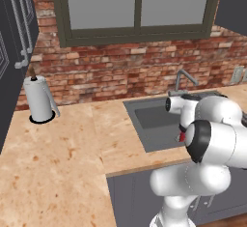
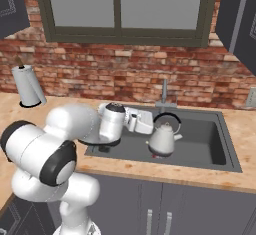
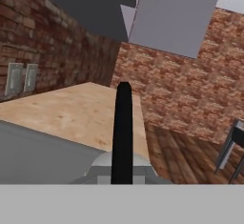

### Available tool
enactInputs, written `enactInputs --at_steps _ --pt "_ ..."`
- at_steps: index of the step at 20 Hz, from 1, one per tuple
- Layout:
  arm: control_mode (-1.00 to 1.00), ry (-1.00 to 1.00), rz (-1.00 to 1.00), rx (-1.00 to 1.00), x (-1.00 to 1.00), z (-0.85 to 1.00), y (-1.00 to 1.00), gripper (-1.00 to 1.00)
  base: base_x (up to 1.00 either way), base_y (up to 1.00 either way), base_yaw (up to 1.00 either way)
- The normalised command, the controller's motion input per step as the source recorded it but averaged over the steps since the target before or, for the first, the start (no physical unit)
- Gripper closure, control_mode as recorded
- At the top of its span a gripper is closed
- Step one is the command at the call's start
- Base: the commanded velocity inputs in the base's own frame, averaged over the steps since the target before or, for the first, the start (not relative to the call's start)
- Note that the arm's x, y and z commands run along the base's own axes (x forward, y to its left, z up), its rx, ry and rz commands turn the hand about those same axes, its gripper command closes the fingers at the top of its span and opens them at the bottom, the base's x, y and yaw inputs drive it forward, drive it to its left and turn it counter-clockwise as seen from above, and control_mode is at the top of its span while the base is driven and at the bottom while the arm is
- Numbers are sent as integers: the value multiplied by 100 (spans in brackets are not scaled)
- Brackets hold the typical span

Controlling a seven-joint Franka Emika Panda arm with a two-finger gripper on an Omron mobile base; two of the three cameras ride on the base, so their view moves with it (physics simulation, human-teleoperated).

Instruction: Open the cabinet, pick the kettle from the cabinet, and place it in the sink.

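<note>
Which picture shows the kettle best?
The right base view: the whole kettle is held over the sink, with handle, lid and spout plain to see. The hand view catches just its black handle and lid top up close. In the left base view the arm stands in front of it.

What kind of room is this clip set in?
A rendered kitchen, by the look of it: a dark sink with a faucet set into a wooden counter, a brick wall under a window, a paper-towel roll and a kettle held over the basin.
</note>
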Motion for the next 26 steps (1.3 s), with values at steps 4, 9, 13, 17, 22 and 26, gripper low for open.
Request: enactInputs --at_steps 4,9,13,17,22,26 --pt "-100 0 0 0 24 -2 -13 100 0 0 0" --pt "-100 0 0 4 14 -4 -23 100 0 0 0" --pt "-100 0 0 7 8 -7 -23 100 0 0 0" --pt "-100 0 0 10 3 -15 -14 100 0 0 0" --pt "-100 0 0 5 11 -11 -14 100 0 0 0" --pt "-100 -2 1 0 11 -7 -18 100 0 0 0"
